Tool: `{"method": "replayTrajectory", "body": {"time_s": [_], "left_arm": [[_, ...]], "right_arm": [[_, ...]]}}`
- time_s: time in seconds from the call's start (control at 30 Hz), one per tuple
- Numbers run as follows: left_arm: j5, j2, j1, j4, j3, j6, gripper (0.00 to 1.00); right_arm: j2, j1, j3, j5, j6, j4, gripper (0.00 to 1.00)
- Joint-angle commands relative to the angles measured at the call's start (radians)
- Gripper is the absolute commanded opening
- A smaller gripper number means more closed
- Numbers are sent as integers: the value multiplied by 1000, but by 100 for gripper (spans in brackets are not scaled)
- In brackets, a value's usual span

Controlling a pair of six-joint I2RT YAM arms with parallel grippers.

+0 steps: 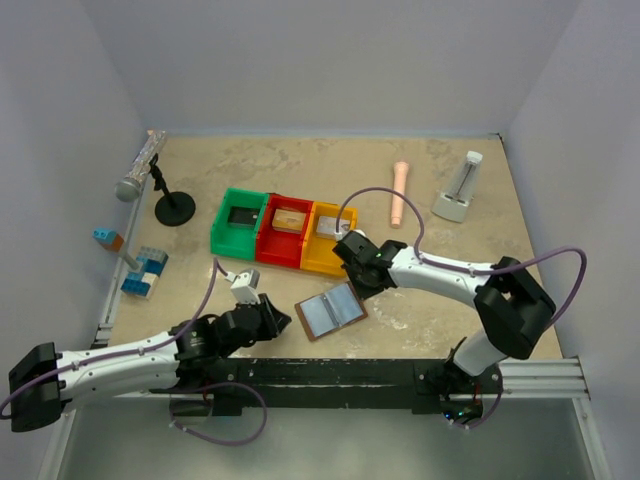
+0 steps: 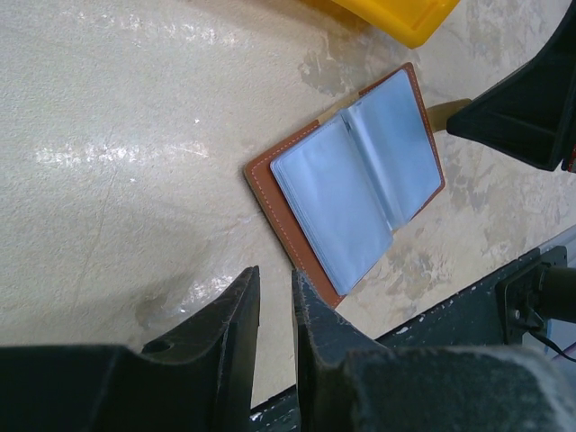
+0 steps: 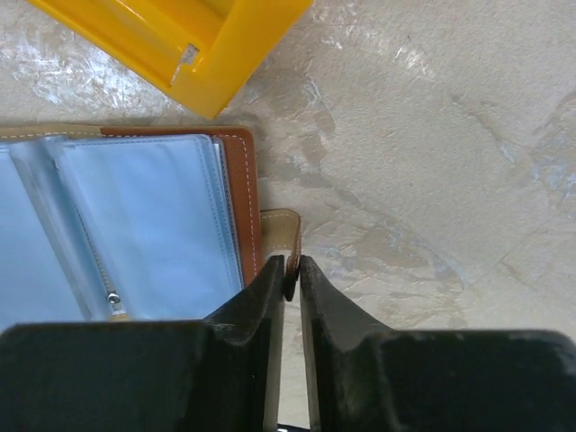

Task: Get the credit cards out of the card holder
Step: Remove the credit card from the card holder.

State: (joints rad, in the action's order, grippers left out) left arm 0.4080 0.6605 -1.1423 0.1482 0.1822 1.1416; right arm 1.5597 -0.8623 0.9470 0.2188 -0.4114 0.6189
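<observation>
The card holder (image 1: pixel 331 311) lies open on the table, brown rim with pale blue-grey sleeves; it also shows in the left wrist view (image 2: pixel 355 175) and the right wrist view (image 3: pixel 144 216). No cards show in its sleeves. My right gripper (image 3: pixel 292 270) is shut on the holder's brown closing strap (image 3: pixel 286 229) at its right edge; in the top view the right gripper (image 1: pixel 356 270) sits at the holder's far right corner. My left gripper (image 2: pixel 274 283) is nearly shut with a narrow gap, empty, just left of the holder's near edge; it also shows in the top view (image 1: pixel 272 318).
Green (image 1: pixel 240 222), red (image 1: pixel 285 232) and yellow (image 1: pixel 322 240) bins stand in a row behind the holder, each with something flat inside. A microphone on a stand (image 1: pixel 160 190), blue blocks (image 1: pixel 145 272), a pink tube (image 1: pixel 399 193) and a white dispenser (image 1: pixel 460 190) stand farther off. A black rail (image 1: pixel 330 380) runs along the near edge.
</observation>
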Motion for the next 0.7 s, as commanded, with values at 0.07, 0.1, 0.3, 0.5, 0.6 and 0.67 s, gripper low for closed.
{"method": "replayTrajectory", "body": {"time_s": [0.07, 0.1, 0.3, 0.5, 0.6, 0.67], "left_arm": [[31, 8, -7, 4, 31, -17, 26], [40, 8, -8, 13, 37, -22, 26], [106, -16, -7, 80, 108, -100, 28], [65, 23, -7, -7, 169, -193, 38], [-24, 102, -7, -131, 181, -239, 43], [-96, 166, -7, -252, 184, -281, 45]], "right_arm": [[-91, 2, -27, -13, 10, -11, 0], [-117, 2, -39, -25, 5, -15, 0], [-302, -1, -114, -173, -9, -44, 0], [-427, -3, -175, -304, -32, -102, 0], [-457, -3, -198, -352, -33, -142, 0], [-469, -3, -217, -383, -40, -171, 0]]}}
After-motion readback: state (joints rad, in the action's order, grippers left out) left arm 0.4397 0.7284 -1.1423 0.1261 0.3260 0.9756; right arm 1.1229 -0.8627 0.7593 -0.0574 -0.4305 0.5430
